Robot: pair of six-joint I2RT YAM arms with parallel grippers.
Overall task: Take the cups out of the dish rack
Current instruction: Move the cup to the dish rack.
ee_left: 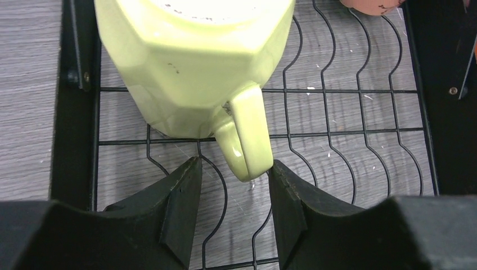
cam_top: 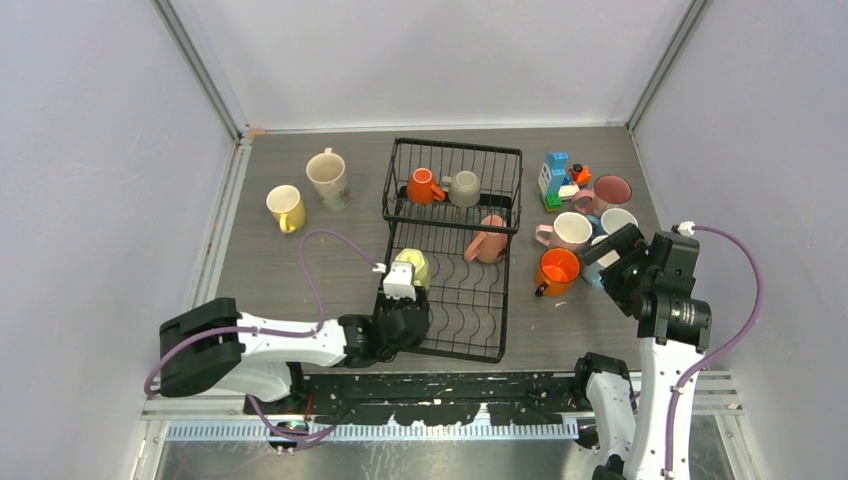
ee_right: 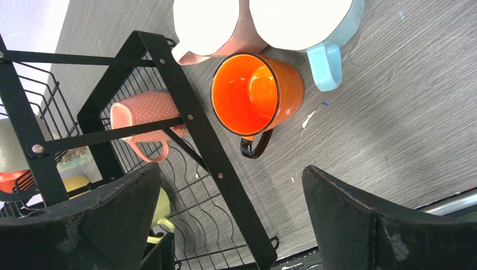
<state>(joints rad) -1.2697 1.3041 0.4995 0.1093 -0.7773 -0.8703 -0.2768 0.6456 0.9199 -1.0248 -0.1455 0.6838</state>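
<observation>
**Left claw lining up on the pale green mug's handle**

- The left claw (ee_left: 235, 163) is sitting low over the near-left corner of the dish rack (cam_top: 508, 300). Its jaws are standing apart, one on each side of the handle (ee_left: 247, 140) of the pale green mug (ee_left: 191, 62), and are clamping on nothing. The right-hand finger looks to be touching the handle or lying just beside it.
- The mug is resting on the wavy-wire tray, hard against the rack's left frame bar. I cannot tell whether its mouth is facing up or down.
- The right claw (ee_right: 232, 169) is hanging wide apart and empty to the right of the rack, near the orange mug (ee_right: 256, 93) that is standing out on the surface (cam_top: 300, 280).
- Three more are waiting in the rack: an orange cup (cam_top: 424, 186) and a grey-beige cup (cam_top: 464, 188) in the tall basket, and a pink cup (cam_top: 487, 240) lying on its side at the tray's far-right corner.

Step, as I am reading it: the grasp on the green mug is being set up and the lift is not yet begun. The next move is calling for the jaws to close squarely on the handle, then a straight rise to clear the wires and the left bar before any sideways travel.

Room: open surface is lying left of the rack, with the yellow cup (cam_top: 286, 207) and cream cup (cam_top: 328, 177) well apart toward the far side. The right side is looking crowded with mugs and a toy-block figure (cam_top: 556, 180)
</observation>
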